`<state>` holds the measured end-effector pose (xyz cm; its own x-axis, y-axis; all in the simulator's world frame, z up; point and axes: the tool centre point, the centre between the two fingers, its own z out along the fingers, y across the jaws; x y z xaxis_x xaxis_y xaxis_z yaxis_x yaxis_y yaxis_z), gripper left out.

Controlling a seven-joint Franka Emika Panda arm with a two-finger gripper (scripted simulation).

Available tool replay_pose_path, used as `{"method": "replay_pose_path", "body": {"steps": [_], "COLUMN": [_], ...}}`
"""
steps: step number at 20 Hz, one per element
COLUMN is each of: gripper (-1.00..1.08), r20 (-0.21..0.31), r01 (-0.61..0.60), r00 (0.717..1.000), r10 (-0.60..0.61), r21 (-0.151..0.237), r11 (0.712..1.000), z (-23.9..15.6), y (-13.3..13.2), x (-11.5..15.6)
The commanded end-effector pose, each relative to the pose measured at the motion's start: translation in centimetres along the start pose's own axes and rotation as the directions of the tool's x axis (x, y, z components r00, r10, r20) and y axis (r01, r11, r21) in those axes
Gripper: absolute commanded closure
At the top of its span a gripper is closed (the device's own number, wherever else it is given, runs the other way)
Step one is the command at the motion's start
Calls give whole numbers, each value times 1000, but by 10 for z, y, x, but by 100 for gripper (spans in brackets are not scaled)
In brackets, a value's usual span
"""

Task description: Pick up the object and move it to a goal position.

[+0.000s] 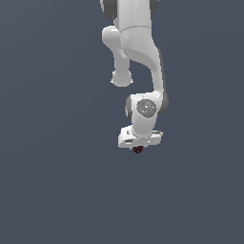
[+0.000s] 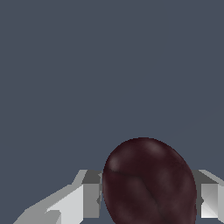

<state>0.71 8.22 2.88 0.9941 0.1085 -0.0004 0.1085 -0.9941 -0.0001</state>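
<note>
The object (image 2: 148, 183) is a dark red-brown sphere with a mottled surface. In the wrist view it fills the gap between my two grey-white fingers (image 2: 91, 197) and touches both. My gripper (image 2: 149, 199) is shut on it. In the exterior view the white hand (image 1: 139, 138) points away from the camera. Only a small part of the object (image 1: 138, 149) shows at the hand's lower edge, and my gripper (image 1: 138, 147) itself is mostly hidden behind the hand. I cannot tell how high the object is above the ground.
A plain dark grey-blue surface (image 1: 57, 181) fills both views. The white arm (image 1: 138, 52) reaches in from the top of the exterior view. Nothing else is in view.
</note>
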Motion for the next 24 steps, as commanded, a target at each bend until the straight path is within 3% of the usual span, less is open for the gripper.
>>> {"method": "replay_pose_path", "body": {"steps": [1, 13, 24], "gripper": [108, 108, 108], "r20": [0, 0, 0], "r01": [0, 0, 0], "r00": [1000, 1000, 1000], "r10": [0, 0, 0], "r21": [0, 0, 0], "r11": [1000, 1000, 1000], "z": [1, -15, -86], "y": [0, 3, 20], "x": [0, -5, -28]}}
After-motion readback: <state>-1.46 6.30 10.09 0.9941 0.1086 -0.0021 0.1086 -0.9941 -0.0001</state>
